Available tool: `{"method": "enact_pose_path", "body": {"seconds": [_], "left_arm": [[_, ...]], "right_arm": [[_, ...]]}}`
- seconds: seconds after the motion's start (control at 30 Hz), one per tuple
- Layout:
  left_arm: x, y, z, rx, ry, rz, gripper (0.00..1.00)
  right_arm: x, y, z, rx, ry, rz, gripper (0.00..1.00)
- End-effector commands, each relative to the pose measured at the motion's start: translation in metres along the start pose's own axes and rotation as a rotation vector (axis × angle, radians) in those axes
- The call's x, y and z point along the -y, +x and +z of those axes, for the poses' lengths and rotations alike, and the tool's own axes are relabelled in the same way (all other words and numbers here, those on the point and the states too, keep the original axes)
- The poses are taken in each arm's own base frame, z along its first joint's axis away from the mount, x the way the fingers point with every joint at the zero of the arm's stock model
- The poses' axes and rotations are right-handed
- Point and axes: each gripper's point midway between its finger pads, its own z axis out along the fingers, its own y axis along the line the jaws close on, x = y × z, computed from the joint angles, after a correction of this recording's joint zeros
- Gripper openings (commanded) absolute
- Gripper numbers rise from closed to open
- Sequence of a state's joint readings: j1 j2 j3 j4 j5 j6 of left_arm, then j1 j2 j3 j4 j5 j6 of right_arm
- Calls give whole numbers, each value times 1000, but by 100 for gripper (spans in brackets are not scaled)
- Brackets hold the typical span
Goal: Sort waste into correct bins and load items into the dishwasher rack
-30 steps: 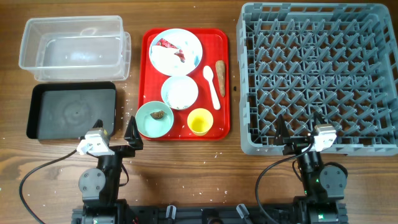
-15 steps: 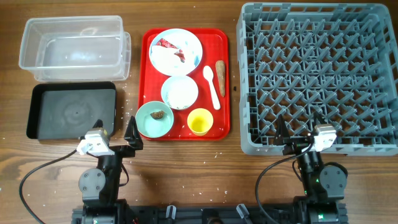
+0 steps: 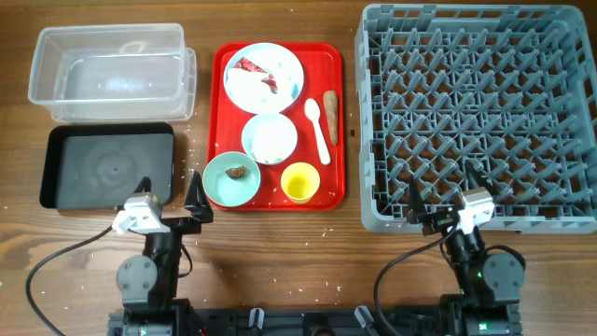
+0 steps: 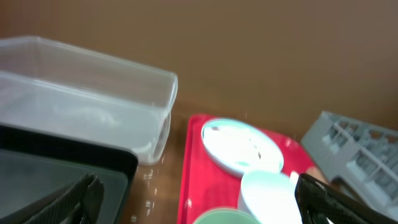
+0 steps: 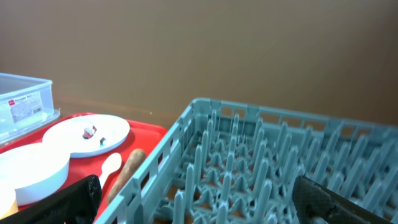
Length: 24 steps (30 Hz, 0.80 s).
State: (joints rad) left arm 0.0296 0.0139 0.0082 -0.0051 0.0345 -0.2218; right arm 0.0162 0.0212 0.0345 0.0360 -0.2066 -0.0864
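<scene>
Well above the wood-grain surface [image 3: 280, 247], the left hand [image 3: 170, 200] and right hand [image 3: 445, 198] both gape empty, dark fingers spread. Beyond the left sit a matte black tray [image 3: 107, 168] and a clear tub [image 3: 112, 70]. Between the hands, a glossy red tray [image 3: 224, 126] carries the round white plate [image 3: 287, 79]. The pegged grey lattice rack [image 3: 362, 121] lies just beyond the right.

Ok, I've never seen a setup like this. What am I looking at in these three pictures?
Two robot arms sit at the table's near edge. One picture looks straight down; the other two come from cameras on the wrists, each arm's dark fingers showing at the bottom corners. The left tool and right tool are open, holding nothing. A red tray carries a plate with scraps, a white bowl, a mint bowl, a yellow cup, a white spoon and a brown stick. Left of it sit a clear tub and a black tray; right, a grey rack.
</scene>
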Motion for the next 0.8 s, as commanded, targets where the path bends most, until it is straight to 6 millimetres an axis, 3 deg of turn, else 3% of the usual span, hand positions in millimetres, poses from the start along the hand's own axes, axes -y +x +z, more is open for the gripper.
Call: {"method": "enact_pose_path", "body": {"seconds": [0.0, 0.13, 0.23, 0.33, 0.47, 0.53, 0.63, 0.73, 0.77], "left_arm": [[-1, -16, -1, 59, -10, 15, 100], [10, -50, -4, 91, 0, 16, 100], [18, -74, 2, 10, -15, 16, 100], [33, -100, 28, -115, -1, 59, 100], [39, -116, 88, -406, -66, 42, 100], [48, -116, 123, -558, -79, 42, 100], [68, -101, 178, -763, -81, 54, 100], [87, -60, 218, -965, -86, 86, 100], [96, -36, 228, -1021, -75, 101, 100]], "right_arm": [[-1, -54, -6, 96, -13, -94, 100], [5, -99, 2, 97, -9, -197, 99], [6, -135, 18, 68, -46, -186, 100], [10, -155, 34, 1, -64, -143, 100], [14, -153, 50, -194, -91, -88, 100], [21, -147, 56, -267, -49, 15, 100], [22, -132, 64, -364, -51, 66, 100], [19, -122, 69, -399, -77, 80, 100], [15, -123, 69, -396, -100, 84, 100]]}}
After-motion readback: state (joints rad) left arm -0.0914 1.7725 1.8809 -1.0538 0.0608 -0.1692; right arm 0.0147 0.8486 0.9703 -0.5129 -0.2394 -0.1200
